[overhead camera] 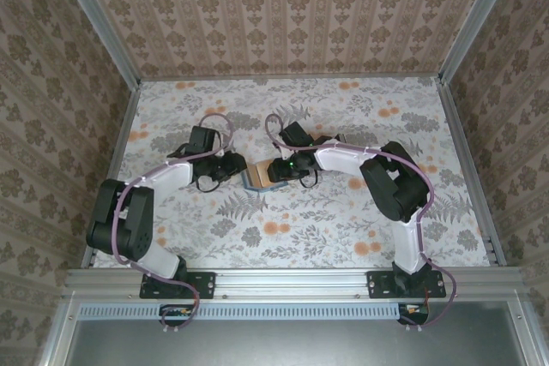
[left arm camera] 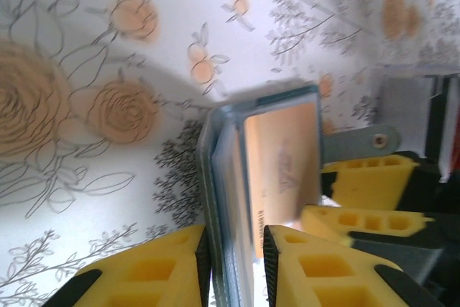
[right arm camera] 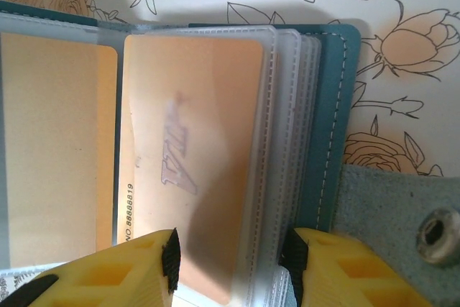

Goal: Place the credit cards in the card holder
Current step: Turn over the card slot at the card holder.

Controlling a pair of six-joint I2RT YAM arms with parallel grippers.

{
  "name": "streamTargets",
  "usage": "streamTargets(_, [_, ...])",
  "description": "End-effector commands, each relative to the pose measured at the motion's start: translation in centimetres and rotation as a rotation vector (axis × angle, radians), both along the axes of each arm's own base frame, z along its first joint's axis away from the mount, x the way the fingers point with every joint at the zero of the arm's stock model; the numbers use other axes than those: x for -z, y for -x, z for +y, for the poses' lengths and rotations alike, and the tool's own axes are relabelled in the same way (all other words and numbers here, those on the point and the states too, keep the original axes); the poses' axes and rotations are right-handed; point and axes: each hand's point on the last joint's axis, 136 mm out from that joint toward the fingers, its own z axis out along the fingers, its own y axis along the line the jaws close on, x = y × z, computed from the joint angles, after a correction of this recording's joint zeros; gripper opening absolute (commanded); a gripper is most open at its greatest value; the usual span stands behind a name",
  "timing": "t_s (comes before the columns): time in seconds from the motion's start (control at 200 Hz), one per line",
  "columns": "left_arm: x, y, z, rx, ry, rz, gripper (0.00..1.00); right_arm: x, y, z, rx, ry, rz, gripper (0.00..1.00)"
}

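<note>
1. The teal card holder (overhead camera: pixel 260 179) lies open mid-worktop (overhead camera: pixel 343 220), between both arms.
2. An orange card (right arm camera: pixel 194 127) in its clear sleeve reads "VIP" — with "NO.8888819" along one edge.
3. Left jaws — still closing around the holder's edge, not yet pinching it.
4. Right jaws stand half-open astride that sleeve; I cannot tell whether they grip it.

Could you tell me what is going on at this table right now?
Both arms are working on the small teal folding card holder, which is open between them. The left gripper is closing around one edge of its leaves. The right gripper has its jaws apart over a clear plastic sleeve that already holds an orange card marked VIP. Whether its fingers press on that sleeve is unclear.
</note>
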Motion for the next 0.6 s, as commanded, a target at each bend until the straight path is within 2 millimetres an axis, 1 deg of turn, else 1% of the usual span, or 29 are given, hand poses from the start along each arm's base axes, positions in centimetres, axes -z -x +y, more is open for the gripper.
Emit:
streamTargets(0.0, [-2.1, -0.5, -0.8, 0.016, 0.038, -0.04, 0.26, 2.4, 1.1, -0.3, 0.008, 0.013, 0.072, 0.47])
streamTargets(0.085, [-2.1, -0.6, -0.9, 0.016, 0.039, -0.044, 0.24, 2.4, 1.1, -0.2, 0.007, 0.007, 0.074, 0.47])
streamTargets(0.21, [-1.2, -0.5, -1.0, 0.016, 0.042, -0.027, 0.21, 2.1, 1.1, -0.1, 0.007, -0.002, 0.074, 0.47])
streamTargets(0.295, [-0.9, -0.6, -1.2, 0.016, 0.052, -0.022, 0.15, 2.1, 1.1, -0.1, 0.007, -0.005, 0.076, 0.47])
streamTargets(0.42, [-1.3, -0.8, -1.5, 0.02, 0.062, -0.033, 0.11, 2.2, 1.0, 0.0, 0.012, -0.024, 0.089, 0.47])
streamTargets(0.595, [-2.2, -1.1, -2.3, 0.039, 0.062, -0.052, 0.08, 2.7, 1.2, 0.2, 0.015, -0.04, 0.111, 0.47])
